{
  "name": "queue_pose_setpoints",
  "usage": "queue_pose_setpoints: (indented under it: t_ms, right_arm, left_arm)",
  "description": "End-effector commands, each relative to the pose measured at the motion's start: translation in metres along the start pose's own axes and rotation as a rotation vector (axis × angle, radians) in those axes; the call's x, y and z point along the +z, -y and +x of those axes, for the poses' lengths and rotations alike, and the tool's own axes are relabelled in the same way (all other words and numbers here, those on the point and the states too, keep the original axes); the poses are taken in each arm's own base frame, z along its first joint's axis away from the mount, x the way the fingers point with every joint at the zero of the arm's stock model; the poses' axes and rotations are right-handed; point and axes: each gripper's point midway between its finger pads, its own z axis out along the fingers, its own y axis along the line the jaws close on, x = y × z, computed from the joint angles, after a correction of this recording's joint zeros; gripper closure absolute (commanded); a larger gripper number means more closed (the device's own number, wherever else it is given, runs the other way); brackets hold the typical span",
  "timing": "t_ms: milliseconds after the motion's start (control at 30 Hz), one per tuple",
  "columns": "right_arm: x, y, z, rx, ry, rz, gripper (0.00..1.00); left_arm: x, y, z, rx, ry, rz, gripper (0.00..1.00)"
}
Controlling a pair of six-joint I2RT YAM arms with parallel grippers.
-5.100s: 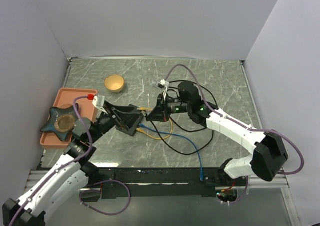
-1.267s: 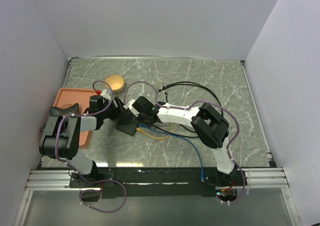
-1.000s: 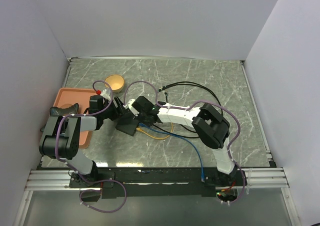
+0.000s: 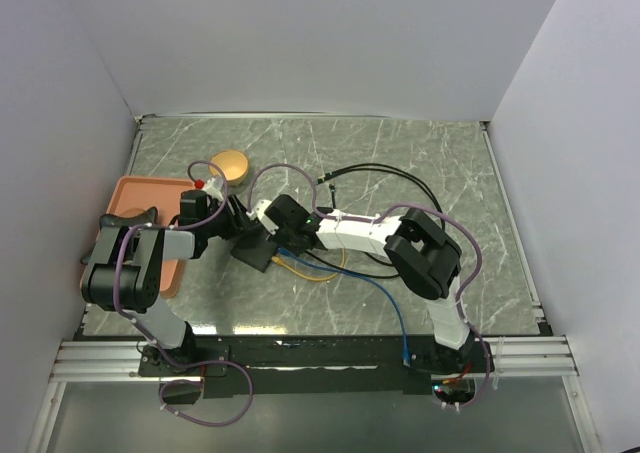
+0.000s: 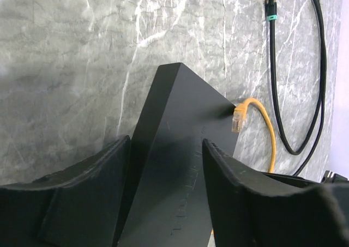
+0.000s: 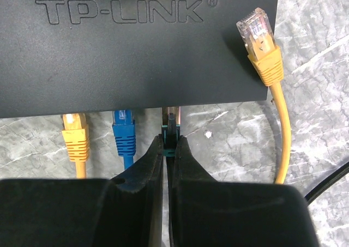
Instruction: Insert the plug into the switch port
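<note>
My right hand (image 6: 168, 149) is pinched tight on the teal-booted plug (image 6: 171, 121). Its nose sits at the mouth of the third port of the TP-Link switch (image 6: 152, 50), beside the seated yellow plug (image 6: 74, 132) and blue plug (image 6: 124, 130). I judge it started but not fully home, so the final push is left. My left hand (image 5: 165, 149) straddles the switch on the counter (image 5: 65, 67), a finger on each side. Whether it presses, I cannot tell.
</note>
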Motion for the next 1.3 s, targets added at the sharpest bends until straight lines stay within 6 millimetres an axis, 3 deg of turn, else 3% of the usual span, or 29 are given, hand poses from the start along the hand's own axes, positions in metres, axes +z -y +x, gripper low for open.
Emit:
queue_pose_setpoints:
  t_ms: [0,167,700,900,1067,1267]
  right_arm:
    - [-0.002,-0.004,-0.077,0.030,0.263,-0.015,1.00]
    - [-0.007,-0.002,-0.096,0.060,0.315,-0.017,1.00]
    - [-0.023,0.004,-0.148,0.105,0.454,-0.034,1.00]
    - [-0.030,-0.004,-0.167,0.092,0.500,-0.092,1.00]
    - [-0.030,-0.009,-0.162,0.101,0.494,-0.111,1.00]
    - [-0.024,-0.014,-0.136,0.104,0.422,-0.123,1.00]
  left_arm:
    - [0.001,0.013,0.042,-0.036,-0.166,0.066,0.45]
    - [-0.002,0.019,0.049,-0.047,-0.188,0.090,0.52]
    - [-0.014,0.058,0.081,-0.030,-0.301,0.184,0.60]
    - [-0.022,0.061,0.085,-0.018,-0.313,0.193,0.63]
    - [-0.028,0.063,0.082,-0.007,-0.300,0.182,0.60]
    - [-0.031,0.062,0.072,0.005,-0.252,0.139,0.52]
